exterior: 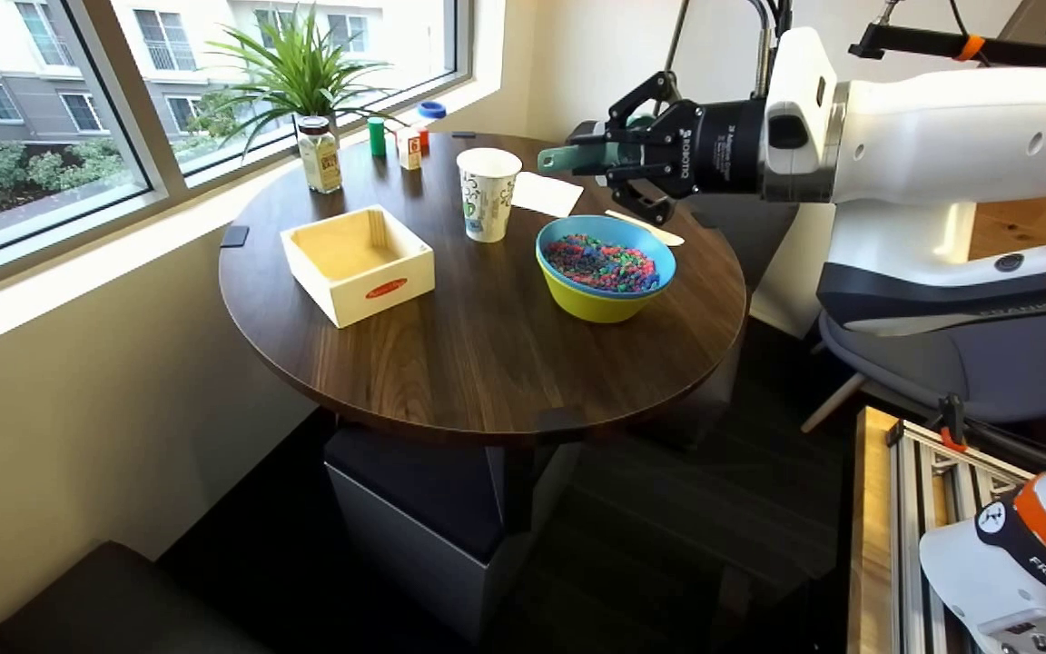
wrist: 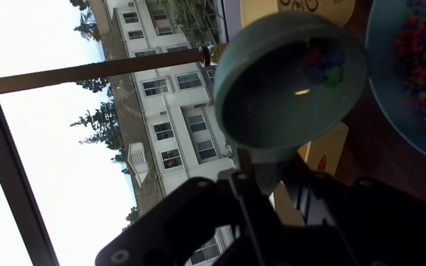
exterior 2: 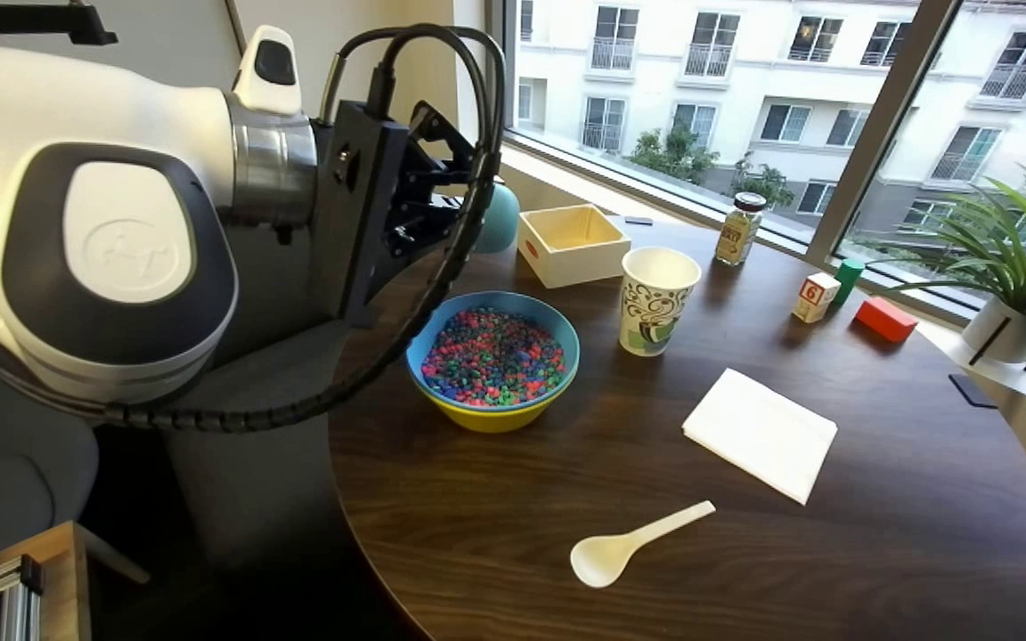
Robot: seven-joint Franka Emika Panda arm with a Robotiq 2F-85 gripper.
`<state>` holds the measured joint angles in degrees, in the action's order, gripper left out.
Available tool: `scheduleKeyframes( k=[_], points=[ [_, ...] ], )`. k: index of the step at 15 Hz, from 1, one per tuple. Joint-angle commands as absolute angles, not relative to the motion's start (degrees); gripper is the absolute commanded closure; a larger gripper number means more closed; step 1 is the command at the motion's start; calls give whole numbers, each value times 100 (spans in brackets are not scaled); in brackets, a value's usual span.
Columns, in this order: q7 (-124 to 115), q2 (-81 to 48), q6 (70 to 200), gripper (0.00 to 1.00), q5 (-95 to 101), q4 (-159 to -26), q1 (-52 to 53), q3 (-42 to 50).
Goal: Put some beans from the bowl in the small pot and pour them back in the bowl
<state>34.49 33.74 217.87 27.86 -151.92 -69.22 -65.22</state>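
Observation:
The bowl, yellow-green outside and blue inside, stands on the table in both exterior views (exterior: 603, 307) (exterior 2: 495, 419); its blue wall shows at the right of the wrist view (wrist: 378, 55). A heap of multicoloured beans (exterior 2: 495, 356) (exterior: 602, 262) fills its lower part. My gripper (exterior: 603, 160) is shut on the small grey-green pot by its handle. The pot (wrist: 261, 118) (exterior 2: 500, 218) is held in the air above and beside the bowl. In the wrist view its mouth faces the camera, tipped sideways, with a small clump of beans (wrist: 324, 68) inside. The fingertips are dark in that view.
A white patterned cup (exterior: 487, 195) (exterior 2: 655, 303) stands near the bowl. A square wooden tray (exterior: 387, 286) (exterior 2: 580, 258) stands past it. A white spoon (exterior 2: 629, 543) and folded napkin (exterior 2: 758, 436) lie on the table. A jar (exterior 2: 738, 231), small blocks (exterior 2: 885, 319) and a plant are near the window.

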Motion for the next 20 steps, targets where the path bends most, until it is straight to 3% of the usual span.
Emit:
scheduleKeyframes(
  k=[1,20],
  points=[
    [3812,3710,22246,94,2494,-15255,-7354,-6953],
    [6263,3646,22806,94,1214,-15254,-7771,-7676]
  ],
)
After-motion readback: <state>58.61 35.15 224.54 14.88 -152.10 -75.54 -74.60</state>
